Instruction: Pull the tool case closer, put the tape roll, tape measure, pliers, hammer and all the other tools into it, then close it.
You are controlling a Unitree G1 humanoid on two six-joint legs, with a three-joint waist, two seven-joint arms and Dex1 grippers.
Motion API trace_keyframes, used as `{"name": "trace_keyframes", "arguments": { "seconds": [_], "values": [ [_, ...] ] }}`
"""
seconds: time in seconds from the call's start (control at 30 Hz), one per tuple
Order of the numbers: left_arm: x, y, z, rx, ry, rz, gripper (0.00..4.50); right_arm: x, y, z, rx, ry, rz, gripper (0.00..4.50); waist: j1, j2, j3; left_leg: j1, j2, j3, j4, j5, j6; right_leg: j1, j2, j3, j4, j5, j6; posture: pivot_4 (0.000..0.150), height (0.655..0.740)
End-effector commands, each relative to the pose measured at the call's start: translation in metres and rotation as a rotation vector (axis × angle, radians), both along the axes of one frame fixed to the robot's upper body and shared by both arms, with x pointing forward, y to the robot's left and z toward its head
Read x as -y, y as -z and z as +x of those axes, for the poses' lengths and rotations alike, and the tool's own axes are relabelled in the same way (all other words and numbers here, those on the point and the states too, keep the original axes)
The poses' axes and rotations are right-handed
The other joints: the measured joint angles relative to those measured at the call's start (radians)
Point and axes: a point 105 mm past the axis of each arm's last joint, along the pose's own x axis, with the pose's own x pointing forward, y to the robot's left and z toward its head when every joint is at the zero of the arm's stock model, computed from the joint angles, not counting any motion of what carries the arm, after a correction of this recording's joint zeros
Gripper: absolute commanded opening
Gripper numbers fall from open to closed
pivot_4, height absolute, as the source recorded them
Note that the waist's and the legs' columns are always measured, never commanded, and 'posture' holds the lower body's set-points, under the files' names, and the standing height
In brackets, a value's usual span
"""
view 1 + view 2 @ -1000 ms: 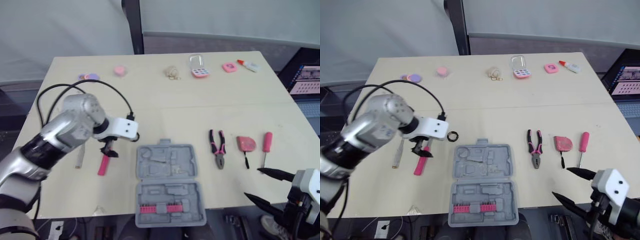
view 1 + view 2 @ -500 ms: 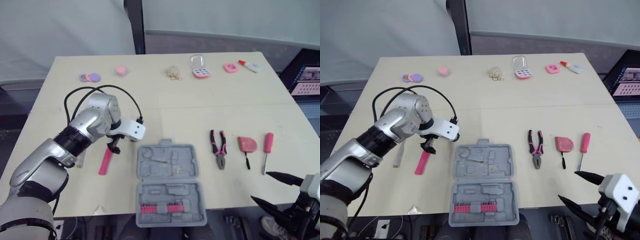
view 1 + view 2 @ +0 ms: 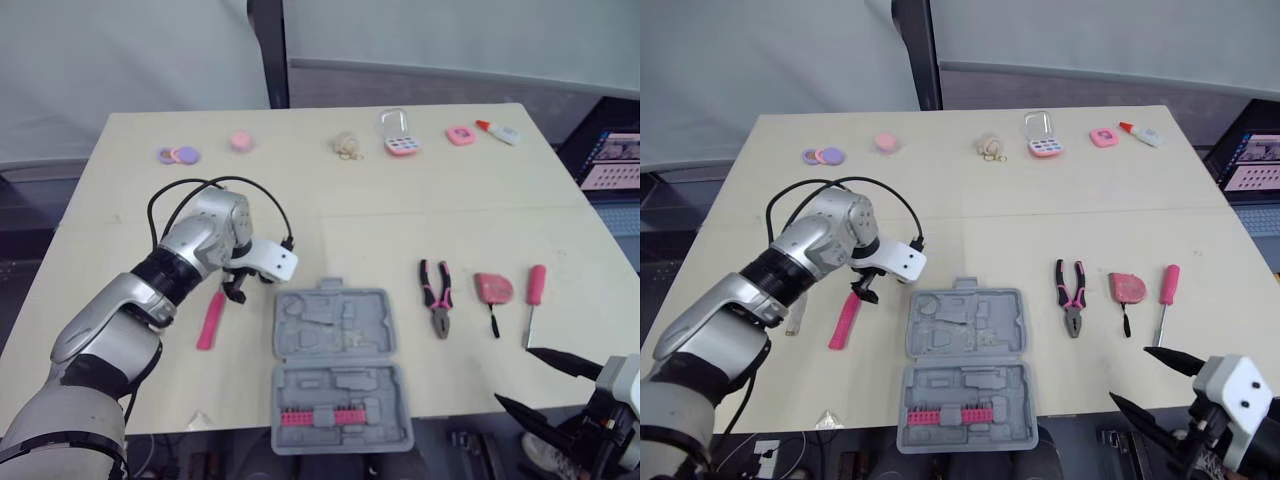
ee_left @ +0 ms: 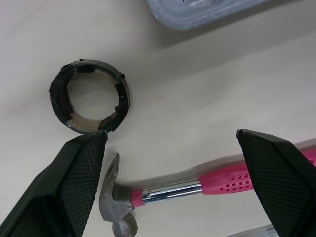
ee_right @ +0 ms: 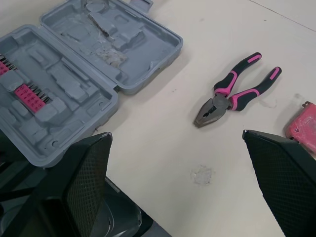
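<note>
Here, left jaws apart over tape roll (image 4: 123,98) and half-hidden hammer (image 4: 224,183); right jaws apart, seemingly off-table.

Bright even overhead light, soft shadows, sharp focus.

We log a beige table (image 3: 330,200): open grey tool case (image 3: 338,370) near the front edge; hammer (image 3: 210,320) and tape roll (image 4: 90,97) to its left; pliers (image 3: 436,296), tape measure (image 3: 493,288) and screwdriver (image 3: 534,292) to its right.

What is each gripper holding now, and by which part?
Nothing is held. The left gripper is open above the tape roll and the hammer; the right gripper is open and empty too.
</note>
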Motion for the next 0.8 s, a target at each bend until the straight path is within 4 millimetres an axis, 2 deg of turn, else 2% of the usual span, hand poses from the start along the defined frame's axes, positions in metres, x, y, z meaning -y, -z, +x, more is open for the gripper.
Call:
{"name": "trace_keyframes", "arguments": {
  "seconds": [0.03,0.53,0.8],
  "values": [
    [0.006,-0.002,0.005,0.026,0.019,-0.022,4.50,-0.004,-0.005,-0.002,0.031,-0.003,-0.014,4.48,0.000,0.000,0.000,0.000,0.000,0.000,0.000,0.000,0.000,0.000,0.000,0.000,0.000,0.000,0.000,0.150,0.7400],
    [0.007,0.010,0.018,0.048,0.038,-0.020,4.50,-0.003,-0.002,-0.009,0.030,0.017,-0.011,4.48,0.001,0.000,0.000,0.000,0.000,0.001,0.001,0.000,0.001,0.000,0.000,0.000,0.001,0.000,0.000,0.150,0.7400],
    [0.005,0.014,0.019,0.040,0.048,-0.010,4.50,-0.007,-0.003,-0.006,0.049,0.003,0.010,4.48,0.002,0.000,0.000,0.001,0.000,0.001,0.001,0.000,0.001,0.000,0.000,0.000,0.002,0.000,0.000,0.150,0.7400]
  ]
}}
